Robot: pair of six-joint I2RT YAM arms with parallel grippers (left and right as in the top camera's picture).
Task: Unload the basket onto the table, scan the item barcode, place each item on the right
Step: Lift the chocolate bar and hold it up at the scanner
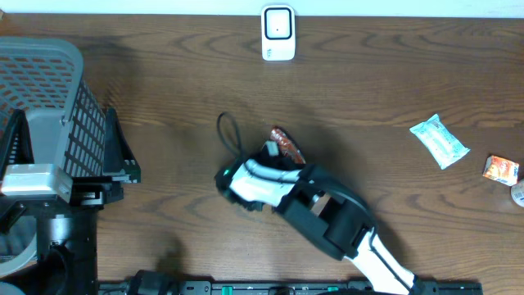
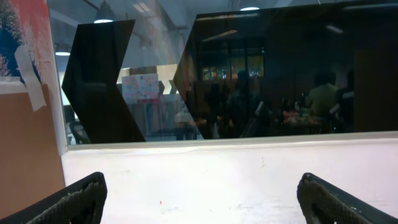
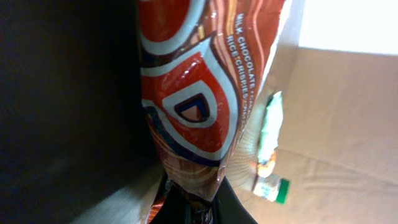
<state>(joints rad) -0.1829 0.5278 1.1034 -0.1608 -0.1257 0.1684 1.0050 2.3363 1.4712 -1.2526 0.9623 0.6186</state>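
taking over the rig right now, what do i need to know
Right gripper: shut on the chocolate bar, around the middle of the table.
Left gripper: open, empty, facing a wall, away from the work.
Scanner: at the far edge of the table, well apart from the bar.
Done: bar is gripped.
Left: bring the bar's barcode to the scanner. No barcode shows in these views.
Also there: white packet and small orange packet on the right, basket on the left.

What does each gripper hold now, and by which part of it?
The right gripper is shut on the glossy red-orange chocolate bar wrapper, pinching it at one narrow end. The left gripper is open and holds nothing.
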